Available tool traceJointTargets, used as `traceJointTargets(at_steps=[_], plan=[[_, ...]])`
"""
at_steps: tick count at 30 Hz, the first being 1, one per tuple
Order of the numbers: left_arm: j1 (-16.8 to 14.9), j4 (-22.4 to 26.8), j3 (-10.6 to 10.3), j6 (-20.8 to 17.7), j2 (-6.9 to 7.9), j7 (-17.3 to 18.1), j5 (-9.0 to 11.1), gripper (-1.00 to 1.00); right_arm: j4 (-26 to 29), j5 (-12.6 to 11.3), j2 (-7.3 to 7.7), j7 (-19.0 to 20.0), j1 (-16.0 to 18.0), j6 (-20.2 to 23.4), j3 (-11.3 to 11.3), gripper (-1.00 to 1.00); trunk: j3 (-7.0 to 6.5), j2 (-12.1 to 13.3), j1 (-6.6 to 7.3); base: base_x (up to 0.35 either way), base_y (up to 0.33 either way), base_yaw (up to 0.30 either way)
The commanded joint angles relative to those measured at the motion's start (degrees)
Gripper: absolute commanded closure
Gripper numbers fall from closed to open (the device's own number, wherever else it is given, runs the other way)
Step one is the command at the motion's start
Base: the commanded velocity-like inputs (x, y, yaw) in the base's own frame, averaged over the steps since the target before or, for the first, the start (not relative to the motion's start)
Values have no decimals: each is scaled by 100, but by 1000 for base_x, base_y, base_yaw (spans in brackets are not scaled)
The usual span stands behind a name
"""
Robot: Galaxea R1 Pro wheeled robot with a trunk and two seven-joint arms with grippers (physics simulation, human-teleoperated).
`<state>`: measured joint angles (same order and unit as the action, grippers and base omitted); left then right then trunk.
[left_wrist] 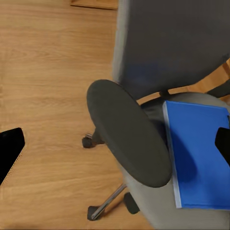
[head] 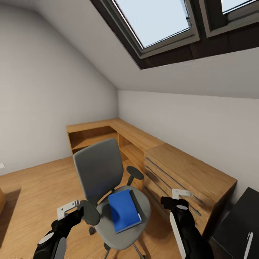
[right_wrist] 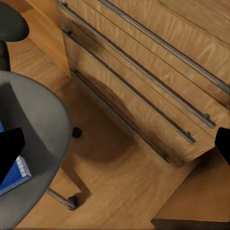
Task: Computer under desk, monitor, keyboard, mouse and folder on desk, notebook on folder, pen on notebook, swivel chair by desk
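I see the folder [head: 123, 211] lying flat on the swivel chair [head: 99, 171] seat, toward its right edge. My left gripper [head: 68, 209] hovers by the left armrest, my right gripper [head: 178, 196] near the wooden drawer chest [head: 187, 176]; both have jaws parted, holding nothing.

Bright-blue folder [head: 123, 210]; grey swivel chair [head: 99, 171]; light-wood drawer chest [head: 187, 176].

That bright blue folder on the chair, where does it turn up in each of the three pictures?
Head view: the folder lies flat on the swivel chair seat, low centre.
Left wrist view: the folder fills the right side, beside the black armrest.
Right wrist view: one folder corner shows at the left edge.
Shared landmark: the grey seat.
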<state>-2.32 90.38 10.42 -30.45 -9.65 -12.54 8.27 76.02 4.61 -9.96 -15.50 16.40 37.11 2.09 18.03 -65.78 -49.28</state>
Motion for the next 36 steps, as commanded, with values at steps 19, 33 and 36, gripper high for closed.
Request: traceJointTargets(at_steps=[19,33,36], plan=[[-5,41,206,-22,-2,-29,97,-100,-96,57,-4,21,3,25,-260,-100,79,-5,0,194,161,262],[-5,111,466,-30,-8,-29,319,-100,-188,53,-4,32,3,15,-262,-100,136,-5,0,102,82,224],[-5,189,475,-31,-16,-29,328,-100,-208,50,-4,48,3,6,-258,-100,140,-5,0,10,8,61]])
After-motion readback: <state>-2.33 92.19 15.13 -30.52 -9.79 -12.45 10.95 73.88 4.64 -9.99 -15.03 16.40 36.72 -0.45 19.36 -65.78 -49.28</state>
